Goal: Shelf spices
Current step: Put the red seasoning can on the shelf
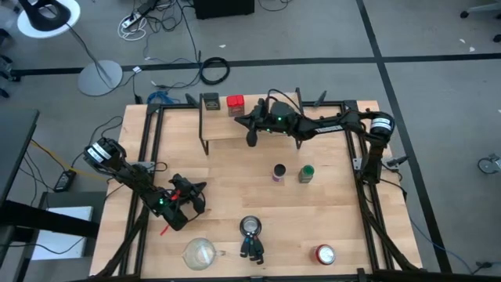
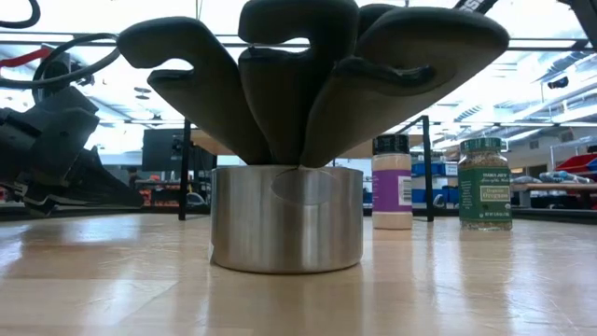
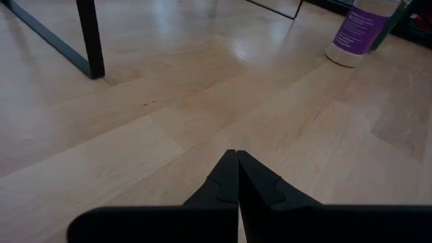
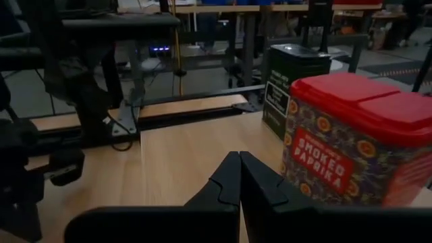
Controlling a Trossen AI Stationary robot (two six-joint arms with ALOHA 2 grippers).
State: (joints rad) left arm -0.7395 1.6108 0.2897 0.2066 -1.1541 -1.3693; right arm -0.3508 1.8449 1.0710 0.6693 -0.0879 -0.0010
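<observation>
From above, your right gripper (image 1: 251,138) sits pinched shut over the shelf (image 1: 235,125) beside the red tin (image 1: 235,103) and olive tin (image 1: 210,103), while the purple-labelled jar (image 1: 279,172) and green jar (image 1: 306,173) stand on the table and your left gripper (image 1: 196,196) waits shut near the glass cup (image 1: 199,252) and measuring cups. At table height a set of steel measuring cups with dark handles (image 2: 287,217) blocks most of your view, both jars peeking out beside it. Your left wrist sees tips closed with the purple jar (image 3: 364,30) cut off; your right wrist shows closed tips just beside the red tin (image 4: 358,138), which half hides the olive tin (image 4: 293,84).
</observation>
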